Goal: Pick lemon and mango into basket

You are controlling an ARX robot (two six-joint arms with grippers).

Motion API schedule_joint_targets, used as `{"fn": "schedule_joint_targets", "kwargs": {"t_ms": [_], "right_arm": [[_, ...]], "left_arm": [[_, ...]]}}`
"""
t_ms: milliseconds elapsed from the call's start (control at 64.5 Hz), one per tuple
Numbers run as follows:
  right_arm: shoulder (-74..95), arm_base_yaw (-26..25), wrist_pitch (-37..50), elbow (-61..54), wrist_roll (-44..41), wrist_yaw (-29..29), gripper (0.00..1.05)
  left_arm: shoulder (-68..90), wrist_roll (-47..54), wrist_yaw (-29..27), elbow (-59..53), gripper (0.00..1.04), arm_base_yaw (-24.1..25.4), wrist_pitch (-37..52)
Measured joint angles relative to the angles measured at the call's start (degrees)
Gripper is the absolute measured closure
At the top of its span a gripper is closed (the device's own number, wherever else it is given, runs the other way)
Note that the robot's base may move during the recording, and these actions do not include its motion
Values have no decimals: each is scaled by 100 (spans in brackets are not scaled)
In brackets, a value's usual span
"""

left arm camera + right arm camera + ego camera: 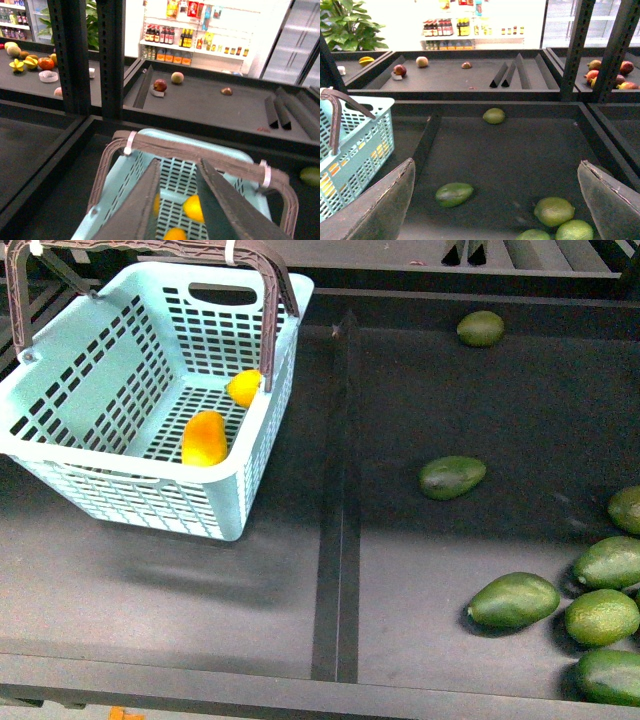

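Observation:
The turquoise basket (110, 370) stands in the left compartment, with its shadow on the shelf in front of it. Inside lie the lemon (244, 387) towards the far wall and the longer mango (204, 438) on the slotted floor. Its brown handles (272, 300) are swung up together. My left gripper (177, 200) is partly open in front of and above the basket (131, 172), and yellow fruit (194, 207) shows in the narrow gap between its fingers. My right gripper (495, 210) stands wide open over the right compartment, holding nothing, with the basket (355, 145) off to its side. Neither gripper shows in the front view.
A raised divider (340, 490) splits the dark shelf. Several dark green oval fruits lie in the right compartment: one in the middle (452, 477), one at the back (481, 328), a cluster at the front right (600, 615). A raised lip (300, 690) runs along the shelf front.

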Motion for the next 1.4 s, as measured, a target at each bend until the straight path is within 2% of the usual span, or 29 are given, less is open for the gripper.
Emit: {"fn": "schedule_joint_targets", "kwargs": {"t_ms": [78, 310, 357, 419, 775, 1395], "right_arm": [[0, 0, 0, 0, 0, 0, 9], [0, 0, 0, 0, 0, 0, 9], [-2, 0, 0, 0, 0, -2, 9], [0, 0, 0, 0, 0, 2, 9], [0, 0, 0, 0, 0, -2, 9], [0, 0, 0, 0, 0, -2, 9]], "left_arm": [[-313, 203, 79, -463, 102, 72, 20], [-1311, 372, 267, -1449, 101, 280, 140], [-1453, 389, 608, -1742, 101, 511, 201], [-1821, 391, 612, -1954, 101, 634, 4], [-3978, 404, 640, -2507, 101, 640, -1565], [-6664, 411, 640, -2594, 101, 643, -4009]]}}
